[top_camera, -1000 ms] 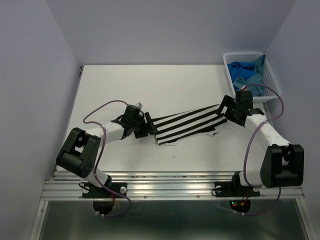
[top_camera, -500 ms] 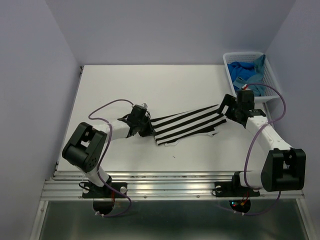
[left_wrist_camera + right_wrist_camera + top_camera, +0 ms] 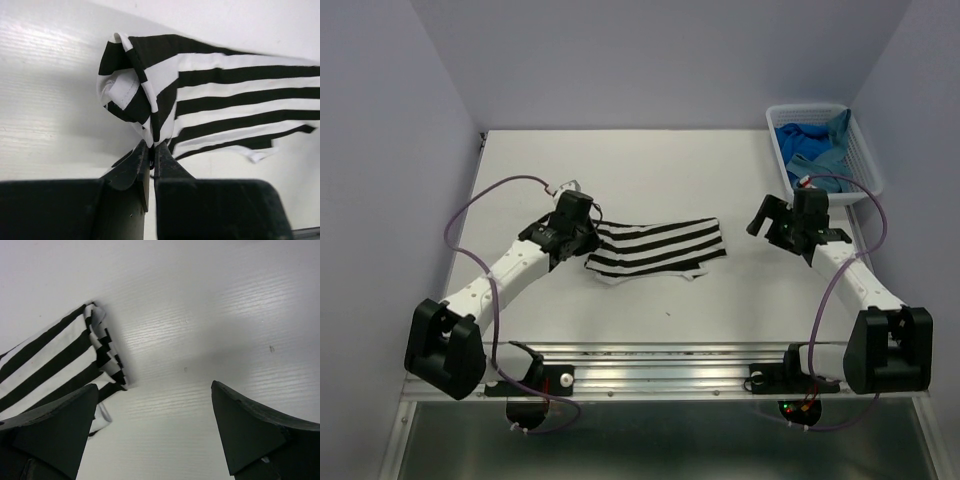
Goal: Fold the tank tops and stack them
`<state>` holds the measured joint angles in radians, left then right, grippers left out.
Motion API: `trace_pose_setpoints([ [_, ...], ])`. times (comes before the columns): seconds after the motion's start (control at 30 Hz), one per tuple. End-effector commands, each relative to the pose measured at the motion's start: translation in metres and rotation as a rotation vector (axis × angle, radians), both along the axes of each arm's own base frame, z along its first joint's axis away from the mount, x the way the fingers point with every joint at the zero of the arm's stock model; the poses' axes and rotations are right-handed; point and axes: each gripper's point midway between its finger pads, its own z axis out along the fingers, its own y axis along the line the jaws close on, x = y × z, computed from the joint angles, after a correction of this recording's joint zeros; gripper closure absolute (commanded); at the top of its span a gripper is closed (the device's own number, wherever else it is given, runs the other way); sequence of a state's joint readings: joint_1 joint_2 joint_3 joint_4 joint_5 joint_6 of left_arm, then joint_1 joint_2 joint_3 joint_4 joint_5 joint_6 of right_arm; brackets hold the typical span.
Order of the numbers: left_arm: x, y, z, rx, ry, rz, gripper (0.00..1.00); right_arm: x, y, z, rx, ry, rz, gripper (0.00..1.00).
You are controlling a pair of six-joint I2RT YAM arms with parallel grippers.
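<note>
The black-and-white striped tank top (image 3: 658,248) lies mostly flat on the white table, near the middle. My left gripper (image 3: 588,238) is shut on its left edge. In the left wrist view the fabric (image 3: 210,100) bunches up out of the closed left gripper (image 3: 152,147) and trails off to the right. My right gripper (image 3: 767,220) stands open to the right of the top, apart from it. In the right wrist view the right gripper (image 3: 154,385) has only bare table between its fingers, with the top's right edge (image 3: 60,360) at the left. A royal blue top (image 3: 805,150) and a teal top (image 3: 838,125) lie in the basket.
A white lattice basket (image 3: 865,160) stands at the back right corner, just behind my right arm. The lilac walls close in the table (image 3: 650,170) on the left, back and right.
My left gripper has shut on the striped top's left edge and dragged it left and slightly back. The right gripper now stands clear of the top, still open.
</note>
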<state>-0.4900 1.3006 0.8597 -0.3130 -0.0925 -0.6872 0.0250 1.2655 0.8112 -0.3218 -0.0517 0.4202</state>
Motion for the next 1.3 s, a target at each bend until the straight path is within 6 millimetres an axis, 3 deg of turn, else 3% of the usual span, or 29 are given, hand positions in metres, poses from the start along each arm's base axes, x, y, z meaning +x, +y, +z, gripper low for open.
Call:
trace_pose_setpoints([
  [0.0,0.010,0.017,0.051,0.059,-0.093,0.045,1.00,0.006,0.006,0.024,0.046,-0.098,0.003,0.00],
  [0.17,0.029,-0.005,0.089,0.003,-0.168,-0.016,1.00,0.004,0.002,0.025,0.030,-0.108,-0.013,0.00],
  [0.27,0.036,-0.010,0.083,0.015,-0.141,-0.017,1.00,0.004,0.008,0.020,0.046,-0.102,0.017,0.00],
  [0.43,0.037,-0.010,0.055,0.046,-0.075,-0.011,1.00,0.005,0.014,0.016,0.068,-0.089,0.051,0.00],
  [0.57,0.032,-0.003,0.039,0.069,-0.043,0.021,0.97,0.006,0.008,0.025,0.045,-0.126,0.023,0.00],
  [0.6,0.032,0.001,0.044,0.072,-0.065,0.043,0.92,0.007,0.003,0.029,0.034,-0.139,-0.007,0.00],
  [0.67,0.028,0.013,0.048,0.080,-0.094,0.093,0.57,0.007,-0.003,0.037,0.016,-0.165,-0.043,0.00],
  [0.7,0.028,0.017,0.051,0.074,-0.109,0.107,0.39,0.007,-0.006,0.040,0.008,-0.176,-0.054,0.00],
  [0.73,0.027,0.019,0.054,0.064,-0.128,0.119,0.05,0.007,-0.007,0.043,0.009,-0.187,-0.067,0.00],
  [0.87,0.022,0.042,0.065,0.045,-0.179,0.186,0.01,0.006,-0.025,0.055,-0.038,-0.227,-0.160,0.00],
  [1.0,0.017,0.081,0.074,0.087,-0.251,0.334,0.01,0.006,-0.043,0.068,-0.089,-0.283,-0.250,0.00],
  [1.27,0.010,0.117,0.104,0.070,-0.447,0.505,0.01,0.009,-0.058,0.066,-0.126,-0.316,-0.336,0.00],
])
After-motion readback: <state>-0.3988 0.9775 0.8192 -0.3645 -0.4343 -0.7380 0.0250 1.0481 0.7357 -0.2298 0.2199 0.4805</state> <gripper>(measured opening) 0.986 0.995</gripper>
